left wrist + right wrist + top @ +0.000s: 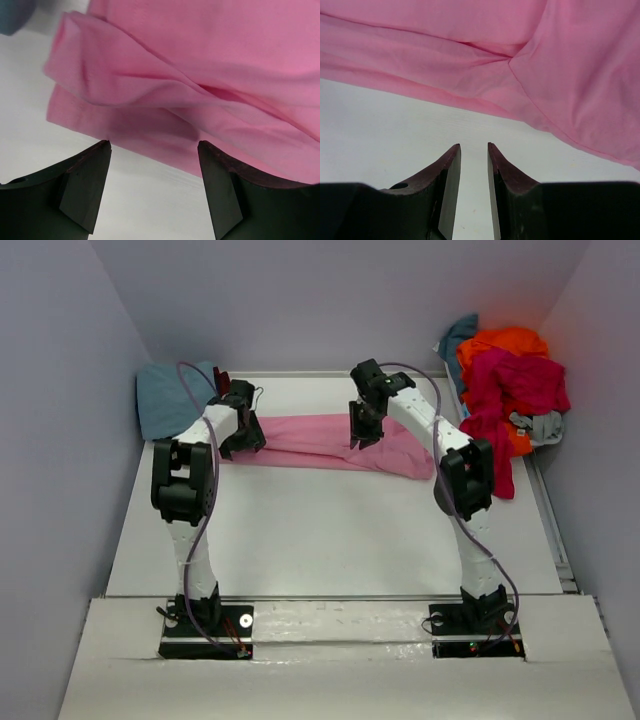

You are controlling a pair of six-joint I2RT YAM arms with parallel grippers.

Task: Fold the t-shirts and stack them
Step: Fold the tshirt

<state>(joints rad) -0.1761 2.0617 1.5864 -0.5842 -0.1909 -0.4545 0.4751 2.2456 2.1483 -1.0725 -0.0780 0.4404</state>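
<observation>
A light pink t-shirt (320, 440) lies in a long crumpled band across the far half of the table. My left gripper (243, 435) hangs at its left end, jaws wide open; in the left wrist view the open gripper (154, 145) holds nothing and the pink folds (200, 60) lie just beyond the fingertips. My right gripper (362, 435) is over the band's middle. In the right wrist view it (474, 146) shows a narrow gap over bare table, with the pink cloth (470, 50) ahead and untouched.
A dusty teal-blue t-shirt (175, 395) sits folded at the far left corner. A heap of orange (505, 340), crimson (520, 385), grey (540, 425) and teal (460, 335) shirts lies at the far right. White table (330, 530) stretches nearer; walls close in on both sides.
</observation>
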